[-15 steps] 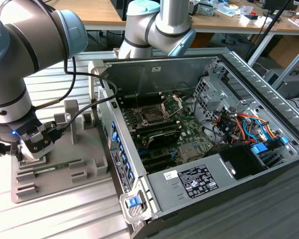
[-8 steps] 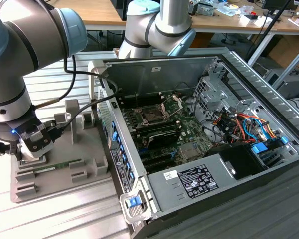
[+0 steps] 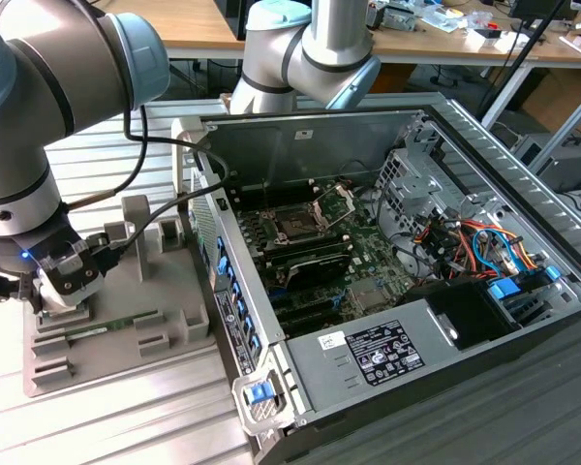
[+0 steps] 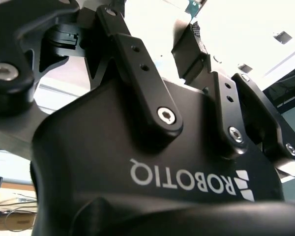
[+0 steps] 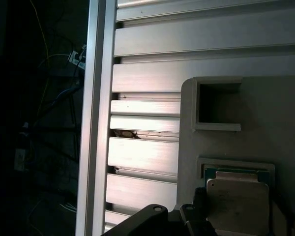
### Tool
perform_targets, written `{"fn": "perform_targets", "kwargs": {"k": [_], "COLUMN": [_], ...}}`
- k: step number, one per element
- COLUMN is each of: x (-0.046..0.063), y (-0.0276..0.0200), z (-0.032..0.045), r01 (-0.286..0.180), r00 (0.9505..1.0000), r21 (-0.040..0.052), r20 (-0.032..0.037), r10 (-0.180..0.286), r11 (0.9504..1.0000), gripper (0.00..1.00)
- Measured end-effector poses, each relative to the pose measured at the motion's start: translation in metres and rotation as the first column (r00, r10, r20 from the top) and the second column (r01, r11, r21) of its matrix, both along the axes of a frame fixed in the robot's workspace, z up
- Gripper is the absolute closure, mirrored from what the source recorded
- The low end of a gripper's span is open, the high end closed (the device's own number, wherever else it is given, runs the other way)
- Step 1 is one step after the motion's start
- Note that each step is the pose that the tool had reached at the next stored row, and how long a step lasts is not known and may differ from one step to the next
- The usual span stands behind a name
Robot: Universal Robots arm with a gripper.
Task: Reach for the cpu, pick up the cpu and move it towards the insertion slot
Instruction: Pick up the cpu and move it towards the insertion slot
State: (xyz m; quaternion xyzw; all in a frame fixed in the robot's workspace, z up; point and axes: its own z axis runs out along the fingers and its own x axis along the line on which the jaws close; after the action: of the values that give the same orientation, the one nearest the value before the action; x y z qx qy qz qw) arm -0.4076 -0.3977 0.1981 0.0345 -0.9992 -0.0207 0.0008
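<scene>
Silvery lid: the cpu sits flat in its grey holder pocket.
Gripper: right over it, can't tell if it's clamped.
Tip: I'd say grab square and level, so corners don't snag.

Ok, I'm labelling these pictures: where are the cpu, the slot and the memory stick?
cpu (image 5: 238,206): first wrist view, middle of its silvery face.
slot (image 3: 295,226): exterior view, dark square inside the silver frame.
memory stick (image 3: 111,325): exterior view, mid-length of the green strip.
</scene>
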Motion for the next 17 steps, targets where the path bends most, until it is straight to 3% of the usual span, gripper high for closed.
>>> {"fn": "perform_targets", "kwargs": {"k": [17], "x": [0.0], "y": [0.0], "z": [0.0038], "r01": [0.0], "r00": [1.0], "r21": [0.0], "r20": [0.0], "r10": [0.0], "r11": [1.0], "gripper": [0.45]}}
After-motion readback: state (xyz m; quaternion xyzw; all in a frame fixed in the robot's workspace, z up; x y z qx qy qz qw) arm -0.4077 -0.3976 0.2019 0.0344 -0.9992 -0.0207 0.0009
